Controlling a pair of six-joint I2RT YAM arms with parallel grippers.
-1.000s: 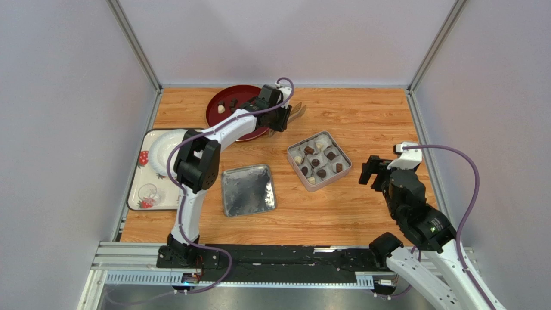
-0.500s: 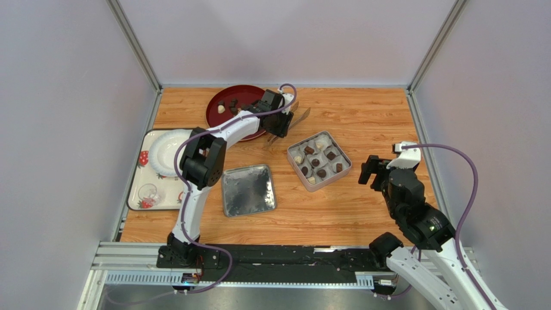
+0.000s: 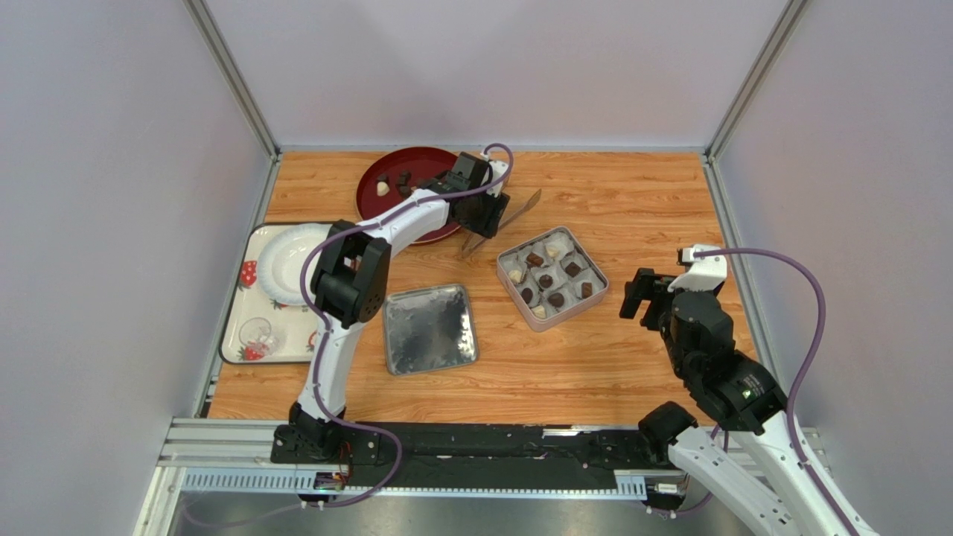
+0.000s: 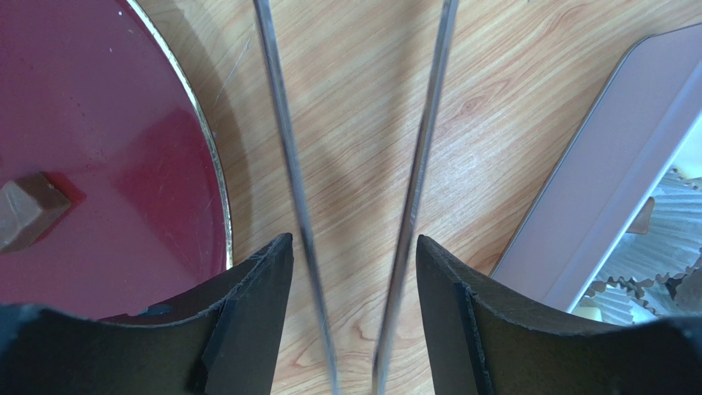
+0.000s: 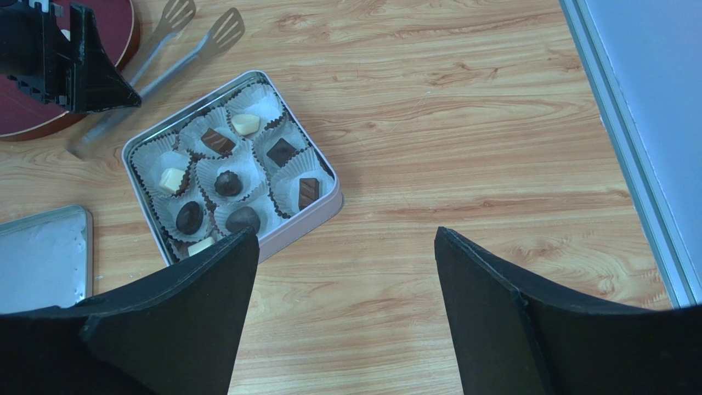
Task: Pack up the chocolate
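**Top view.** We show the left gripper (image 3: pixel 493 210) reached out to the far part of the wooden table (image 3: pixel 638 190), btw. the red plate (image 3: pixel 431 164) and the open square tin (image 3: pixel 574 312). Metal tongs (image 3: pixel 506 226) lie on the wood, handle end under this gripper, spatula tips pointing far-right. We mark the chocolate (image 3: pixel 545 281) in two lots. Most pcs sit in the tin, and a few lie on the left part of the plate, left of the arm.

**Left wrist view.** We see the fingers (image 4: pixel 247 313) parted, w/ the two tong arms running up btw. them. A thin strip of wood shows btw. each fingertip and its tong arm, so we read the jaws as released, gripping nothing. One brown pc lies on the plate, left of the left finger and well outside the gap. The tin's wall stands right of the right finger. Only tong arms and wood lie btw. the jaws.

**Right wrist view.** The right gripper (image 5: pixel 346 239) hangs above the table's right side, jaws spread wide w/ only bare wood btw. them. The tin lies ahead and left of the gap, its near corner just beyond the left finger. We count nine pcs visible in white liner cups (image 5: pixel 264 105): six dark, three cream. The tin's lid (image 5: pixel 41 255) lies flat, left of the tin.
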